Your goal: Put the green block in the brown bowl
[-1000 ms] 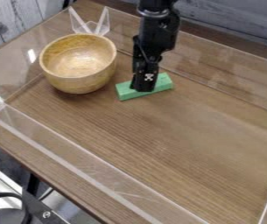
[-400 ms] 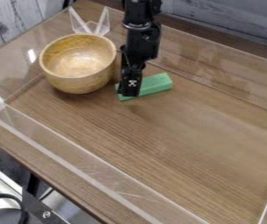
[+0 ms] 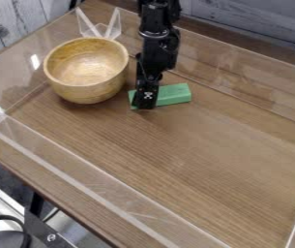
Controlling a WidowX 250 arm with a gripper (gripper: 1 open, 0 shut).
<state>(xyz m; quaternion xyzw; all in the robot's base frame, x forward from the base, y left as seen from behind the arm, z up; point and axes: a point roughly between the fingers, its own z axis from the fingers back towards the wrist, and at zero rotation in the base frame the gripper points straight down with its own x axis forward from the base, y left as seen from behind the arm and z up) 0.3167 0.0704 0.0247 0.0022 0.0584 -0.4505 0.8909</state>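
Note:
The green block (image 3: 173, 94) lies flat on the wooden table, just right of the brown bowl (image 3: 85, 70). My black gripper (image 3: 146, 97) points straight down over the block's left end, low and close to the table. Its jaws stand open, and its fingers (image 3: 147, 93) cover the block's left end. I cannot tell whether the fingers touch the block. The bowl holds nothing and stands a short way left of the gripper.
A low clear wall (image 3: 34, 145) runs around the wooden table (image 3: 189, 165), with its near corner at the left. A clear pointed piece (image 3: 101, 27) stands behind the bowl. Black cables (image 3: 8, 228) lie off the table at the bottom left.
The gripper has moved left from over the block's middle to its left end and has come down closer to the table. The block has turned slightly, and the bowl has stayed put.

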